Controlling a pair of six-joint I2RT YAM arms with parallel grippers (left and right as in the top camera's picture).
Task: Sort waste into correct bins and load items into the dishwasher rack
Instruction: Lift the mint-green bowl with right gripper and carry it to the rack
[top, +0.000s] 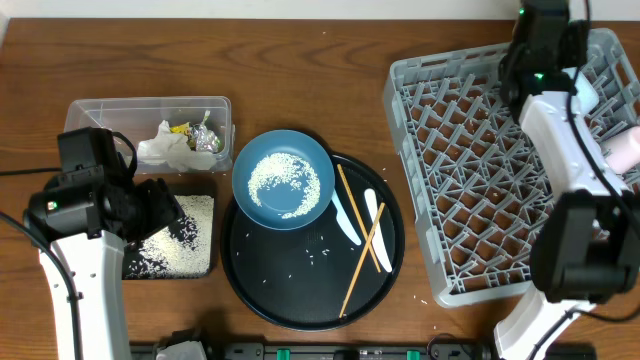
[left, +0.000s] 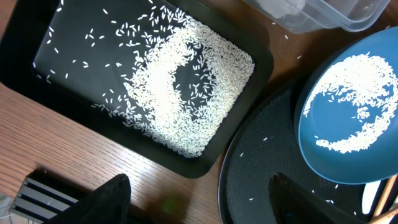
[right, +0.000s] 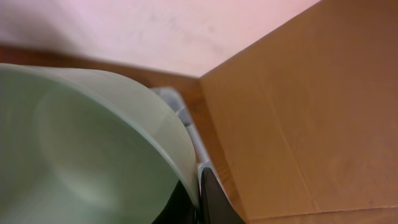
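Overhead: tissue (top: 160, 148) and foil wrapper (top: 207, 140) lie in the clear tub (top: 90, 108), far left; rice (top: 190, 235) covers the black rectangular tray (top: 150, 265). We judge sorting partly done: the blue plate (top: 300, 137) holds more grains, and chopsticks (top: 358, 235) and white utensils (top: 345, 215) lie on the round tray (top: 260, 290), outside the rack (top: 450, 200). Left wrist: the left pincer (left: 199, 202) stands apart above the rectangular tray. Right wrist: the right pincer (right: 198, 205) is clamped on the rim of the pale teal bowl (right: 93, 155).
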